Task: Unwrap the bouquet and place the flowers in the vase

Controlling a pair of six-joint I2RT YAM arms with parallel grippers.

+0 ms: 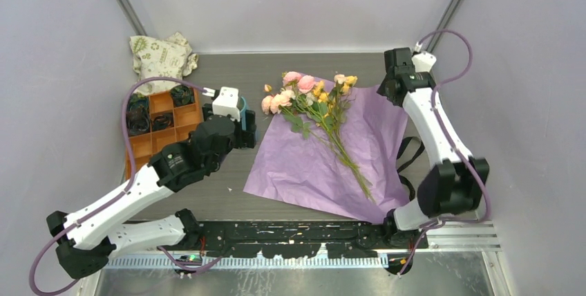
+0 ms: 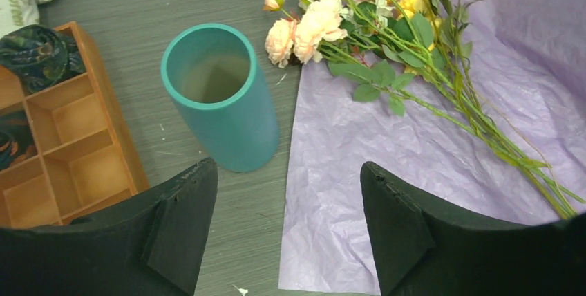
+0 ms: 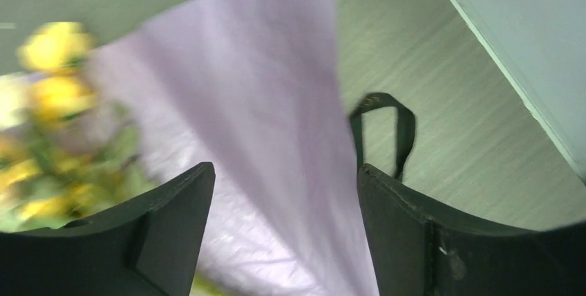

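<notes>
**Spotter:** Any room by the vase (image 2: 222,99)?

**Me:** I see a thin strip of bare desk (image 2: 283,164) between it and the purple paper (image 1: 304,164) edge, with the orange tray (image 1: 163,124) near its other side.

**Spotter:** Jaws?

**Me:** Left jaws are wide apart over the vase, empty. Right jaws are wide apart, astride a raised paper fold. The flowers (image 1: 323,113) lie on the paper.
</notes>
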